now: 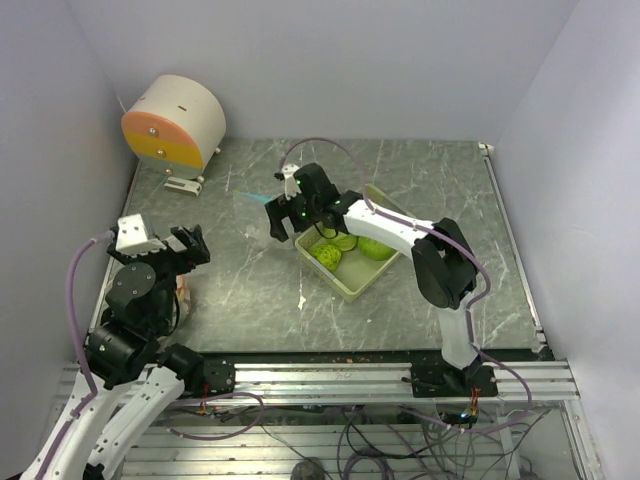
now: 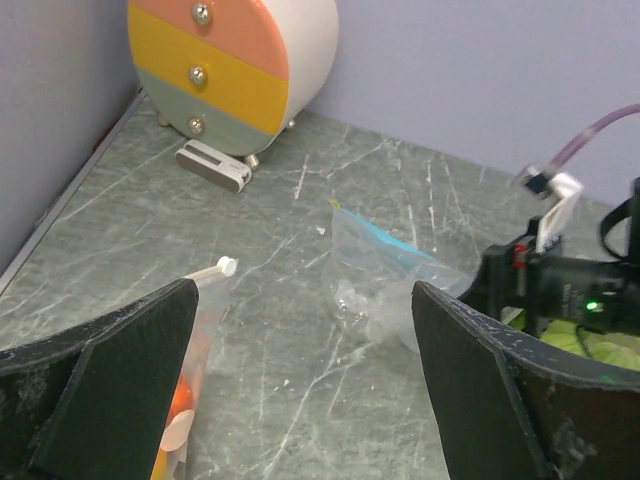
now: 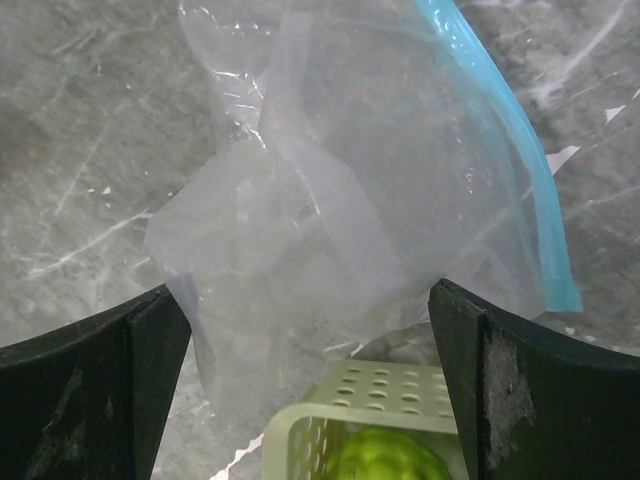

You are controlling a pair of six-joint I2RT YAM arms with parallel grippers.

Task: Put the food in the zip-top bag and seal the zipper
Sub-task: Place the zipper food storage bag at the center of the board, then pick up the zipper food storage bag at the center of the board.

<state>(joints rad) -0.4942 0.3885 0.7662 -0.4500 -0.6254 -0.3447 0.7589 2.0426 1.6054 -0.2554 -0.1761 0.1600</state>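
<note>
A clear zip-top bag (image 3: 330, 170) with a blue zipper (image 3: 530, 190) lies crumpled and empty on the table; it also shows in the left wrist view (image 2: 385, 270). My right gripper (image 3: 305, 295) is open just above it, beside the corner of the pale basket (image 3: 395, 400), and it shows in the top view (image 1: 280, 218) too. Round green food (image 1: 328, 255) lies in the basket (image 1: 355, 285); one piece (image 3: 395, 460) shows below my jaws. My left gripper (image 2: 303, 290) is open and empty at the left (image 1: 190, 245). Next to it lies a second bag with orange pieces (image 2: 180, 400) and a white slider (image 2: 227, 265).
A round drawer unit (image 1: 175, 120) with orange and yellow fronts stands at the back left, a white block (image 2: 213, 165) before it. A white scrap (image 1: 302, 297) lies left of the basket. Walls close in the left, back and right.
</note>
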